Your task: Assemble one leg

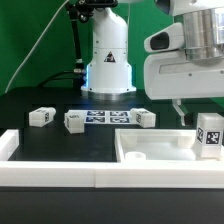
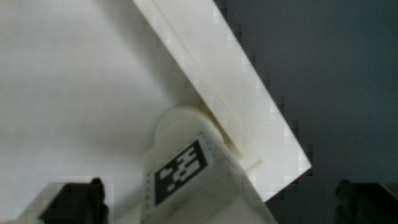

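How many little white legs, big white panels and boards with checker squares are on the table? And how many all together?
legs: 4
square panel: 1
marker board: 1
Total: 6

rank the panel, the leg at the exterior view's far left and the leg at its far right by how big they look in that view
1. panel: clearly the largest.
2. far-right leg: looks bigger than the other leg, but it sits nearer the camera, so the two may really match.
3. far-left leg.
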`<state>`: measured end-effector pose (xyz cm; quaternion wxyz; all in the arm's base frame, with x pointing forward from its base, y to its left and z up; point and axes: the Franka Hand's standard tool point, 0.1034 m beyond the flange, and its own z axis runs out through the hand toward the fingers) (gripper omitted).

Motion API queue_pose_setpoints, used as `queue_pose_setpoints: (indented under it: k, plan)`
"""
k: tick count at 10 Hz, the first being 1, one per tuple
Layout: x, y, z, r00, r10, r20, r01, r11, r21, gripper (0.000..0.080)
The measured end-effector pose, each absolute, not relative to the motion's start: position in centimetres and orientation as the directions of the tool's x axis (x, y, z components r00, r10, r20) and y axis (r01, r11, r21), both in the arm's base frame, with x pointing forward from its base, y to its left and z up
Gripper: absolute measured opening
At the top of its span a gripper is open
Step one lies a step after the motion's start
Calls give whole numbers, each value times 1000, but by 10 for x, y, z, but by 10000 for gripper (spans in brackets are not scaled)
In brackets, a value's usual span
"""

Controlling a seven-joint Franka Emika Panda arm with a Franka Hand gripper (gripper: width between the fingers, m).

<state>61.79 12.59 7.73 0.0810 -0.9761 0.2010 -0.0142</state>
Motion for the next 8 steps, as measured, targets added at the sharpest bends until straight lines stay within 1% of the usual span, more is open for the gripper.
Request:
queue_pose_setpoints:
  k: [1, 3, 4, 5, 7, 8]
  plan:
    - [619, 127, 74, 963, -270, -1, -267, -954, -133, 649]
    - [623, 127, 74, 999, -4, 36, -1, -997, -79, 649]
    - [624, 125, 74, 995, 85, 44, 88, -993, -72, 649]
    - [624, 124, 74, 991, 122, 47, 125, -990, -71, 649]
    - [624, 125, 74, 991, 122, 46, 125, -990, -71, 649]
    - [624, 125, 74, 991, 122, 46, 125, -990, -71, 520]
